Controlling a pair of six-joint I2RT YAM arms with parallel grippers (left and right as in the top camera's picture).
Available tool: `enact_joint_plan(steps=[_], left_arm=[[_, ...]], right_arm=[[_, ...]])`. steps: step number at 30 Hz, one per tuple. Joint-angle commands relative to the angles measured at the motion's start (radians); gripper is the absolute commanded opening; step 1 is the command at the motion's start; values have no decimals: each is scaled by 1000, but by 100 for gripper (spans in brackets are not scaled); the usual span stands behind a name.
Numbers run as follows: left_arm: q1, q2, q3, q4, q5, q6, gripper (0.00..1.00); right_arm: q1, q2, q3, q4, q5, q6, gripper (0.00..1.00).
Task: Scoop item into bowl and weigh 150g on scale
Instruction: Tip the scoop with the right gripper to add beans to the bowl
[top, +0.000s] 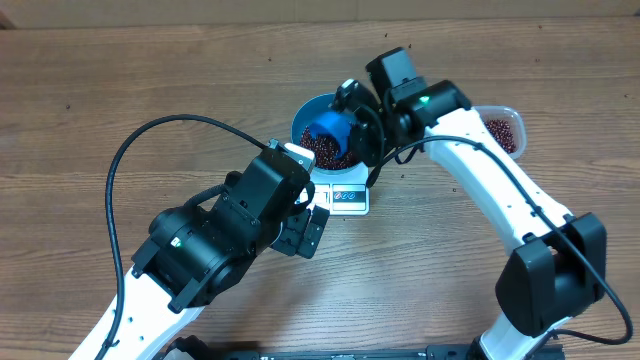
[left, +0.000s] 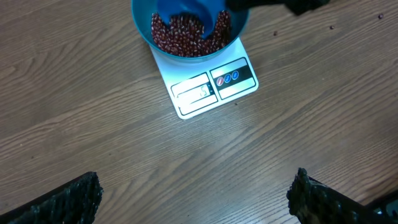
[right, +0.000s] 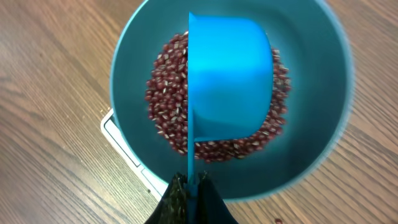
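Nearest thing in the scene is the left gripper (left: 193, 202), hanging over bare wooden table (top: 120, 80) with its jaws spread wide and nothing in them; from its wrist camera you only see the two black fingertips (left: 62, 202) poking in at the bottom corners. Just past it sits the scale (left: 211, 87), a small white one with the display and three buttons along the near edge. I can make out a 5 on the readout, the rest is too faint for me. The bowl (right: 124, 74) is on the far part of the scale, bright blue, with a decent layer of the beans (right: 165, 93) across the bottom. Over that heap is the small blue scoop (right: 230, 87), turned on its side so you're looking at the outside of the cup. Can't tell if it's actually touching the beans. The right gripper (right: 189, 196) is clamped tight on the scoop's thin handle, reaching in from the far right. Off to the right of the bowl, on the other side of that arm, there's a clear plastic tub (top: 512, 115) with more beans in it. A few stray beans (left: 273, 34) lie on the table right of the bowl.
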Motion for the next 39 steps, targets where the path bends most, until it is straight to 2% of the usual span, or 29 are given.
enact_joint_plan(steps=[1,15,19,21,24,26,29,32,34,37,39], left_arm=[[4,-10,20,3,-13,19,100],[4,-10,20,3,-13,19,99],[4,-10,20,3,-13,19,99],[4,-10,20,3,-13,19,100],[4,-10,20,3,-13,19,100],[4,-10,20,3,-13,19,100],[4,-10,20,3,-12,19,100],[4,-10,20,3,-13,19,100],[4,-10,20,3,-13,19,99],[4,-10,20,3,-13,19,100],[4,-10,20,3,-13,19,99]], right_arm=[[-40,-53,17,17,-48,56,4],[-52,-158,18,72,-62,69,4],[-48,-159,17,13,-61,-63,4],[-49,-159,17,20,-60,-51,4],[-47,-159,17,0,-61,-108,4],[-51,-159,17,24,-43,-58,4],[-47,-159,17,2,-39,-120,4],[-46,-159,17,17,-43,-85,4],[-44,-159,17,-7,-61,-154,4],[-47,-159,17,15,-45,-102,4],[-43,-159,17,-15,-59,-174,4]])
